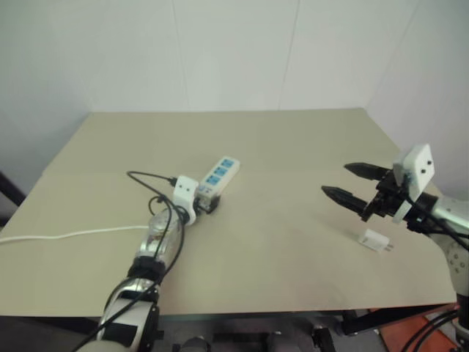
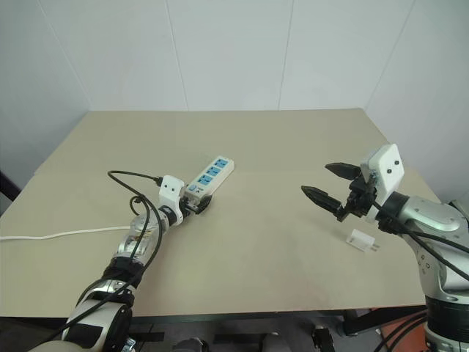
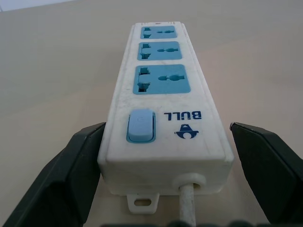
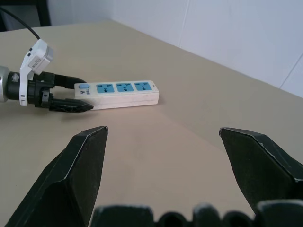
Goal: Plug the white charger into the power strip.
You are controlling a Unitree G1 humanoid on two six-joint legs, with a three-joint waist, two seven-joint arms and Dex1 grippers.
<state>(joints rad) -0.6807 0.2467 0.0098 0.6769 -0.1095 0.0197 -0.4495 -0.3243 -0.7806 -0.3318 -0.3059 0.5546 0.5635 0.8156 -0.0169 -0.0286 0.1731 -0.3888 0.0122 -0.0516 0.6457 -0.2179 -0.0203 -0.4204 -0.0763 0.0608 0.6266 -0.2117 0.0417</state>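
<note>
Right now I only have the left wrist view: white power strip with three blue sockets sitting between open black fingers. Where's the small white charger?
Observer: The small white boxy charger lies on the tan table, near its right edge, far from the long white power strip.
Operator: Is the right gripper holding it?
Observer: No. The right gripper is open and empty, hovering above the table; the charger lies just below and beside it.
Operator: Sockets free?
Observer: All three blue sockets are free, per the right wrist view.
Operator: Left gripper clamped?
Observer: The left gripper is open, straddling the strip's cord end; one finger looks against the strip's side.
</note>
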